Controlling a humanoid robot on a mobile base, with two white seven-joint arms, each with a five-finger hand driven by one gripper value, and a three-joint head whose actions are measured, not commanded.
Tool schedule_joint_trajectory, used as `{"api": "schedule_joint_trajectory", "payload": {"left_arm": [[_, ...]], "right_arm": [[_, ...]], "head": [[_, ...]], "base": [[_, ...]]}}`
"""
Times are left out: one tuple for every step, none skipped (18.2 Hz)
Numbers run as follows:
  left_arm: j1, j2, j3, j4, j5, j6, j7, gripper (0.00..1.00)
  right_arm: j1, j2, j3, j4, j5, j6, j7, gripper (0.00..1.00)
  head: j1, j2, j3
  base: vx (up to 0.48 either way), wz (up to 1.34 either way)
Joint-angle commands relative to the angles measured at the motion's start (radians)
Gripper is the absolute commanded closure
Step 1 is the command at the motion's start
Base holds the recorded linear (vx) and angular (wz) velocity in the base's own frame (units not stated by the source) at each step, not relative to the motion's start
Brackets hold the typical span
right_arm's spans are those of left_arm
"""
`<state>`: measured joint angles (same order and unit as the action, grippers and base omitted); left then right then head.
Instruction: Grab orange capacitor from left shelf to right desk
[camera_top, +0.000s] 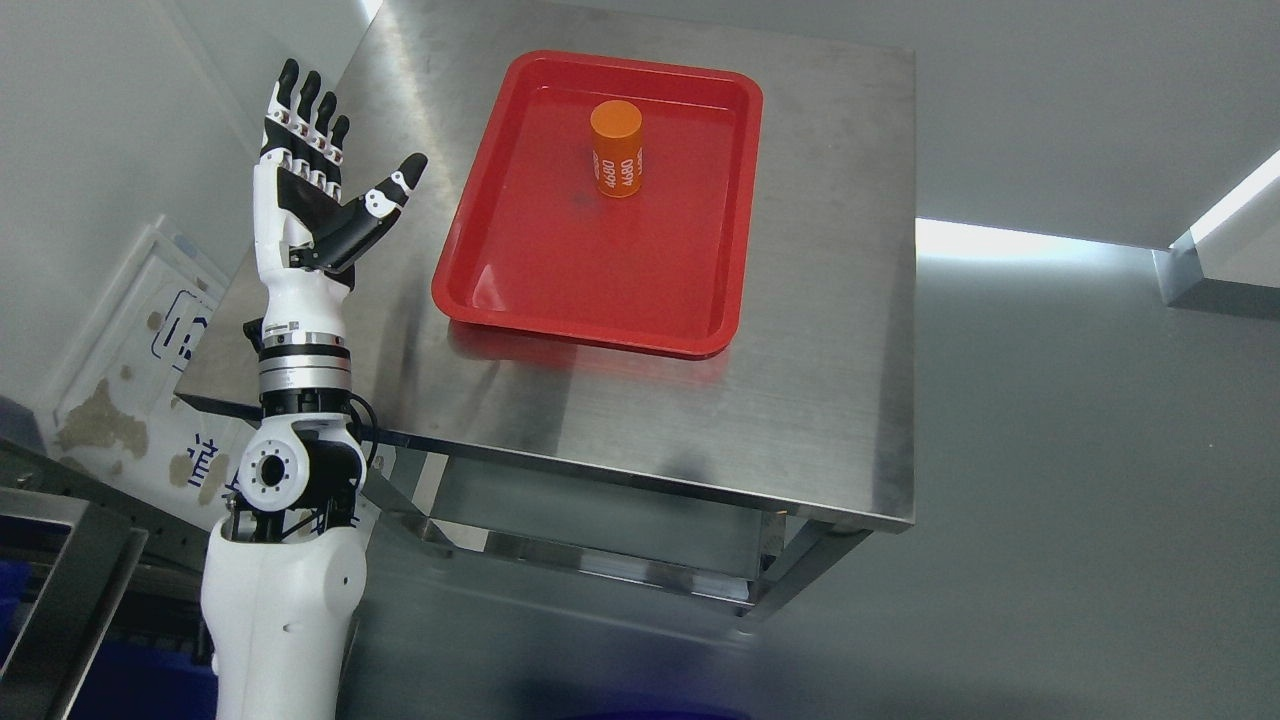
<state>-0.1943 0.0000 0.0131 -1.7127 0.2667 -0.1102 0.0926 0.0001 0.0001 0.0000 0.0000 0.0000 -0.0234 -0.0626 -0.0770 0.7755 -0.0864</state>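
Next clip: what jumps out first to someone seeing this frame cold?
The red tray on the steel table grabs the eye, with the orange capacitor standing upright in its far half. Next comes the left hand, raised at the table's left edge with fingers spread, holding nothing.

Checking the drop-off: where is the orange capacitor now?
In the head view, the orange capacitor stands upright in the far part of the red tray on the steel table, right of the open left hand.

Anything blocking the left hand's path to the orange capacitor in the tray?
Nothing visible does. The left hand is open, left of the red tray; only the tray's low rim lies between it and the upright orange capacitor.
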Motion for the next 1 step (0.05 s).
{"api": "schedule_joint_trajectory", "payload": {"left_arm": [[0.013,0.017,-0.010,-0.010,-0.001,0.001,-0.005,0.00]], "right_arm": [[0.023,-0.018,-0.017,-0.017,0.003,0.000,0.000,0.00]], "head": [[0.0000,0.000,0.000]], "base": [[0.000,0.00]]}}
